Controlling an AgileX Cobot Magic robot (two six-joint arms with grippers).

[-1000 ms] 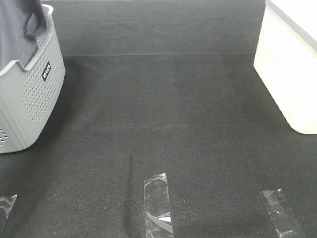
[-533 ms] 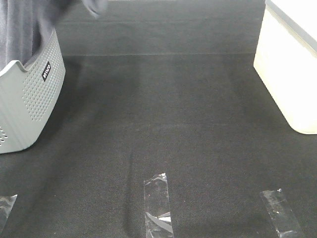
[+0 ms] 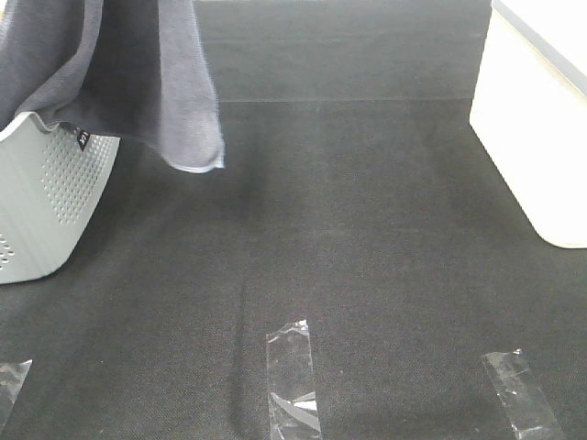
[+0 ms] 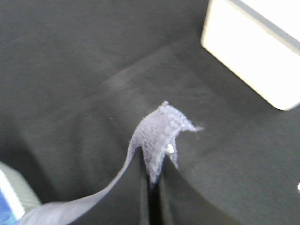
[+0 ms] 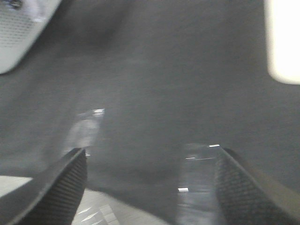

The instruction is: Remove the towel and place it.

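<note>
Left gripper [image 4: 153, 165] pinches a fold of the towel [image 3: 138, 73]. The towel hangs at far left, draped over the rim of the basket [image 3: 46, 202], with its free end right of the basket. Right gripper [image 5: 152, 154] stands spread wide and empty above the mat [image 3: 367, 229].

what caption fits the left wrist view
Left gripper shut on a fold of the towel, held above the black table cover.
</note>
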